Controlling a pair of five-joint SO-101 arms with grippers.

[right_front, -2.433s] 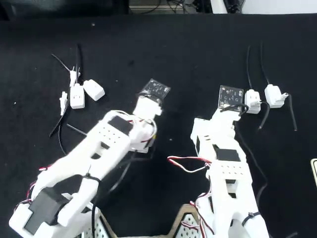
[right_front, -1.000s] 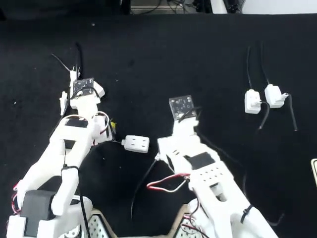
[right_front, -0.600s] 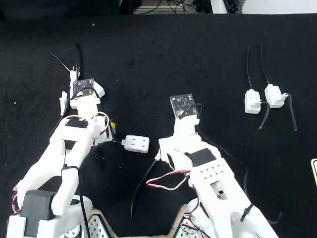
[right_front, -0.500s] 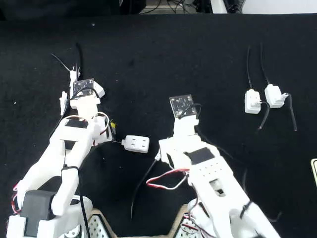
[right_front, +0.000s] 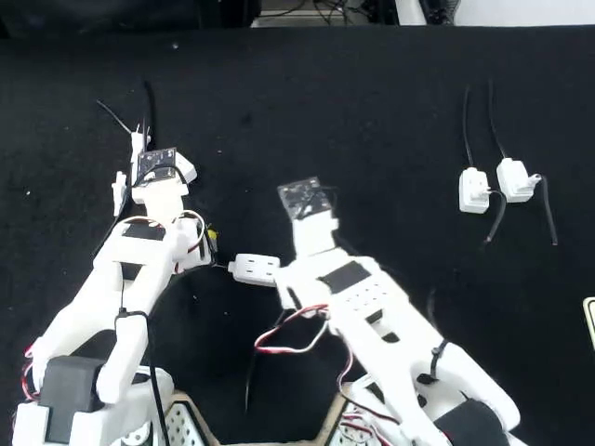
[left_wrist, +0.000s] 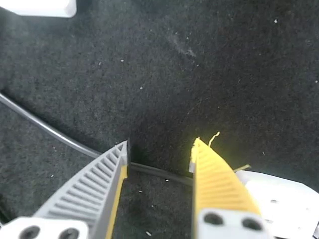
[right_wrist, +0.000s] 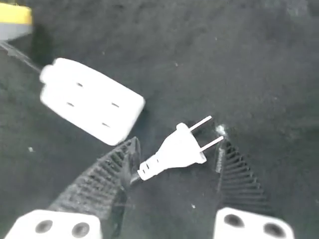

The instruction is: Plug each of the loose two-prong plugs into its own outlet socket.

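Right arm [right_front: 358, 293] covering plug [right_wrist: 174, 152] lying beside outlet block [right_front: 253, 268] in high view; picture edge cutting outlet block short in left wrist view.

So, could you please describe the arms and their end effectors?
The left arm and right arm are blocky white, each topped by a dark board, with loose red wires. The left end effector has one grey ribbed finger and one yellow; the right end effector has dark ribbed ones.

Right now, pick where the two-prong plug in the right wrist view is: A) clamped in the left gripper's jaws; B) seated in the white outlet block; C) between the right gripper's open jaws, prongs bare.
C: the plug lies between the open jaws of the right gripper, its prongs bare and apart from the outlet block.
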